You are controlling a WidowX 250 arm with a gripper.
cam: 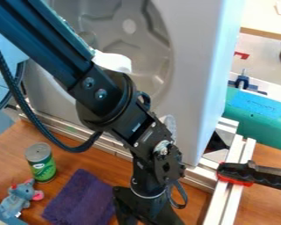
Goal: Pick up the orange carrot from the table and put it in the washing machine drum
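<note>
Gripper: I have my black two-finger gripper [144,208] at the bottom of the frame, just right of centre, hanging low over the work; from this view I cannot tell whether it is released, clenched or grasping something.
Arm: my black jointed robot arm [107,94] slants in from the upper left, bends near the middle and runs down to the bottom edge, with a black cable [34,115] looping on its left.
Nearest thing: a dark purple, soft fabric cloth [81,197] lies at lower left of centre, beside the gripper; I cannot tell whether the two touch.
Can: a green-labelled metal can [42,166] stands upright at the lower left, up and left of the cloth.
Toy: a grey-blue plush mouse with pink ears [18,198] is near the lower left corner, below the can and left of the cloth.
Surface: these things are on a brown wooden tabletop [11,151].
Backdrop: a large grey moulded plastic panel [192,57] rises behind the arm.
Right side: silver metal rails [229,193] run down to the bottom edge, and a black-and-red clamp [248,173] reaches over them from the right edge.
</note>
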